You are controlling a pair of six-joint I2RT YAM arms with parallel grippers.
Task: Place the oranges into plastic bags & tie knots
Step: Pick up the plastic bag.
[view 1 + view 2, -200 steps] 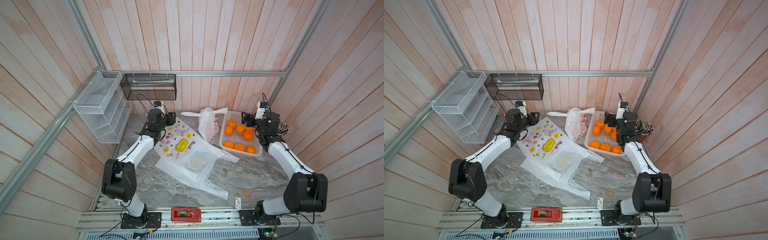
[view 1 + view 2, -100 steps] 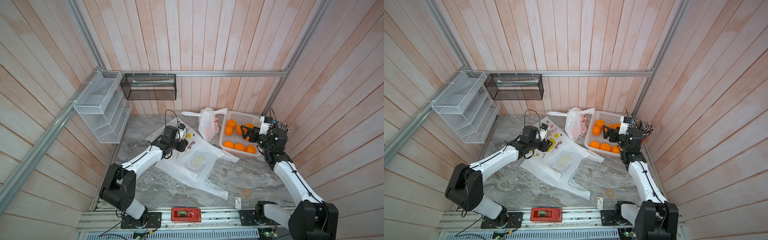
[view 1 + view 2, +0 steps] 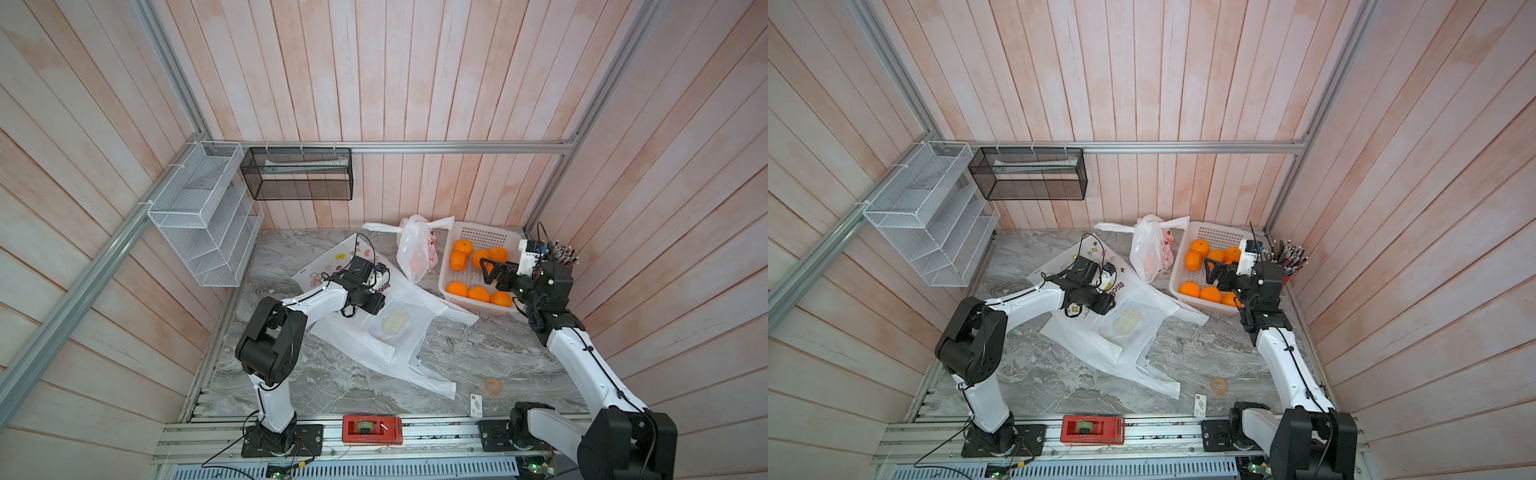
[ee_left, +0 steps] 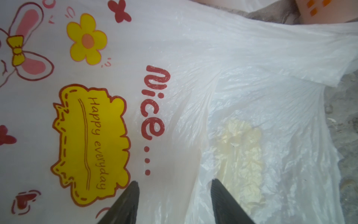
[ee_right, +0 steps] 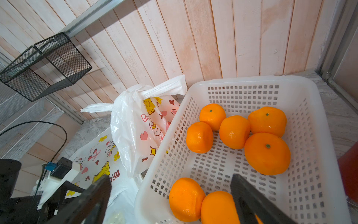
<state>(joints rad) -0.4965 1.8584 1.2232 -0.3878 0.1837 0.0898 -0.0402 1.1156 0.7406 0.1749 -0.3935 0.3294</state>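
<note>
Already done: one plastic bag [image 3: 415,253] stands filled just beside the white basket [image 3: 482,227], on the basket's side toward the left arm. Its handle strips are tied into a knot [image 5: 135,91] with the ends sticking out sideways, and a little orange shows through the film.
Fruit left: about eight oranges [image 5: 234,131] lie loose in the basket, five bunched toward its far wall and the rest along its wall nearest the robot's base.
Bags left: one more lies flat and unfilled on the marble top [image 3: 478,357], farther from the basket than the tied one. The printed bag [image 4: 96,77] lies with its own back layer showing at the mouth, and one handle of it reaches close to the basket's near corner.
Left side: the left gripper [image 4: 174,181] sits low over the flat bag, well apart from the basket. Its jaws are partway apart with nothing pinched, straddling the edge of the bag's mouth. Whether the tips touch the film I cannot tell.
Right side: the right gripper [image 5: 171,177] hangs over the basket's near wall, jaws spread wide and empty.
Progress: roughly half, by my reading. One bag is yet to be opened, filled and knotted.
</note>
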